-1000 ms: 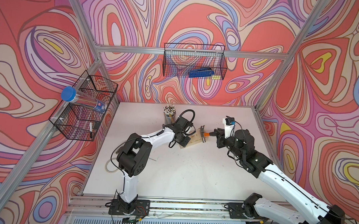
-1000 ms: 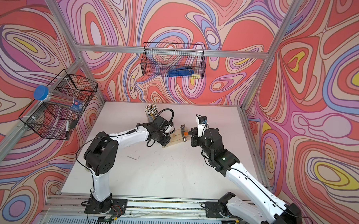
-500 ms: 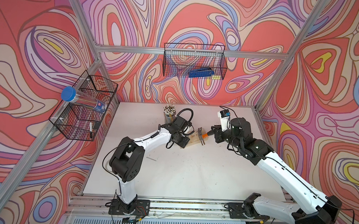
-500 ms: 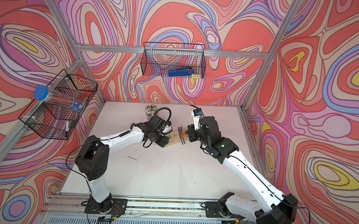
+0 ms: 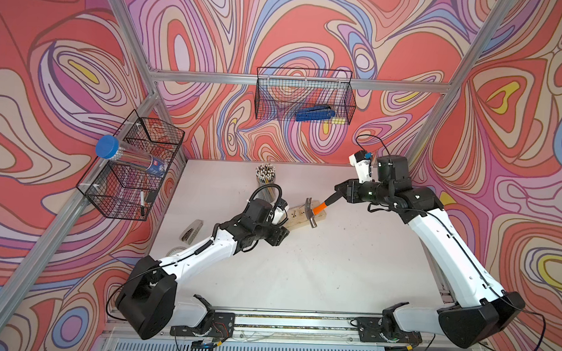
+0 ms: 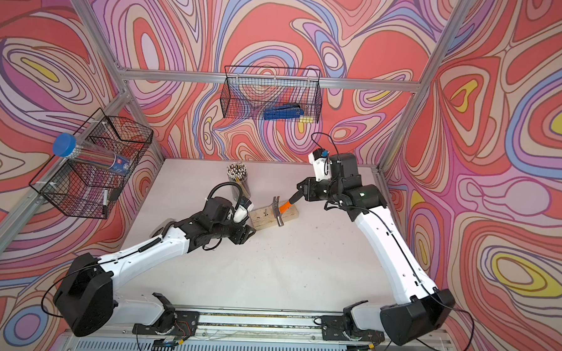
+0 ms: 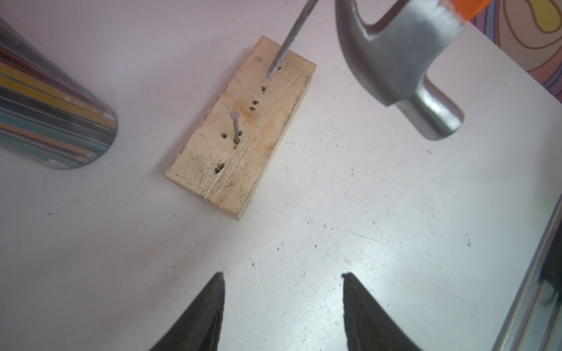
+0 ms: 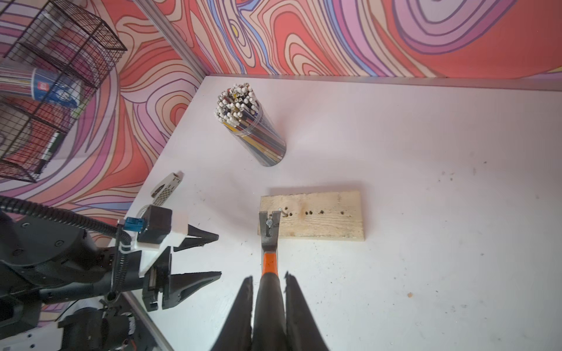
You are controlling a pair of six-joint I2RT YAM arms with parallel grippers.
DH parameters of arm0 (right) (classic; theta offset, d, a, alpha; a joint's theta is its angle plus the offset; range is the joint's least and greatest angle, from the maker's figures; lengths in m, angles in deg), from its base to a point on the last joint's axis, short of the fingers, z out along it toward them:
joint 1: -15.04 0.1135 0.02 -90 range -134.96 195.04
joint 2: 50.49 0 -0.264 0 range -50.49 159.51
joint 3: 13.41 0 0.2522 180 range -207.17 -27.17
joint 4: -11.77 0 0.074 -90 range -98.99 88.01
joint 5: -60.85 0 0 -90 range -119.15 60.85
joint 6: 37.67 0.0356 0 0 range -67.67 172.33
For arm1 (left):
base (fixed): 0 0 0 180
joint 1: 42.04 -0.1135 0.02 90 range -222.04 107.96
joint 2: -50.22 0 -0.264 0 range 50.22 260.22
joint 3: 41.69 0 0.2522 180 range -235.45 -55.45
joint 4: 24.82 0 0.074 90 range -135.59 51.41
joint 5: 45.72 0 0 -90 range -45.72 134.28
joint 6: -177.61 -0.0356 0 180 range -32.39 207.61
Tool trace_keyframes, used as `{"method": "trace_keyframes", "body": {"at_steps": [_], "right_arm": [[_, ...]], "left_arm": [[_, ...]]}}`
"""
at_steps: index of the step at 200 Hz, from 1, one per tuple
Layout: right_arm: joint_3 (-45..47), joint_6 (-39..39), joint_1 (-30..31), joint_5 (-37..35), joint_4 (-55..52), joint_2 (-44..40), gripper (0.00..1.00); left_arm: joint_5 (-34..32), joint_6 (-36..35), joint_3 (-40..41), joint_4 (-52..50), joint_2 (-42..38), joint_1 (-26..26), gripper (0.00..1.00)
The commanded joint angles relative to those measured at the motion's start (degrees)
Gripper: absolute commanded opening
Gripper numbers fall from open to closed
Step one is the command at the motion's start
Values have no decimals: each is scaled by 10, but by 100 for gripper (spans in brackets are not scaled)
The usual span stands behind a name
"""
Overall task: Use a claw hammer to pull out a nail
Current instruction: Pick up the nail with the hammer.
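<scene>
My right gripper [image 8: 267, 278] is shut on the black grip of the claw hammer [image 5: 311, 213], also seen in a top view [image 6: 277, 210]. The hammer's silver head hangs over the wooden block [image 5: 298, 222] [image 8: 322, 223]. A nail [image 7: 286, 39] is caught in the forked claw [image 8: 269, 220], with its point at or just above the block's top. Another nail [image 7: 235, 129] stands in the block [image 7: 240, 158] among several holes. My left gripper [image 7: 282, 276] [image 5: 278, 236] is open above the table just short of the block's near end, holding nothing.
A clear cup of pencils [image 5: 266, 177] stands behind the block. A grey perforated object [image 5: 192, 231] lies at the table's left edge. Wire baskets hang on the back wall [image 5: 277, 85], holding a blue tool [image 5: 315, 114], and on the left wall [image 5: 129, 176].
My left gripper has drawn back from the block toward the front left. My right arm has risen and swung back, tilting the hammer handle up while the head stays over the block.
</scene>
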Motion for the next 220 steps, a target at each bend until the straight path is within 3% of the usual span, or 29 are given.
{"method": "trace_keyframes", "body": {"at_steps": [1, 90, 131, 174, 208, 220], "right_arm": [[-26, 10, -6, 112, -31, 10, 0], [-19, 18, -27, 223, -61, 27, 0], [-24, 17, -32, 242, -63, 31, 0], [-18, 21, -32, 258, -59, 37, 0], [-14, 21, -33, 253, -58, 39, 0], [-12, 20, -33, 253, -57, 39, 0]], "left_arm": [[38, -40, 10, 33, -24, 0, 62], [110, -172, 47, 15, -61, 0, 58], [83, -183, 49, 23, -56, 0, 56], [68, -179, 51, 39, -53, 0, 41], [77, -177, 46, 33, -54, 0, 21], [79, -179, 45, 30, -55, 0, 7]]}}
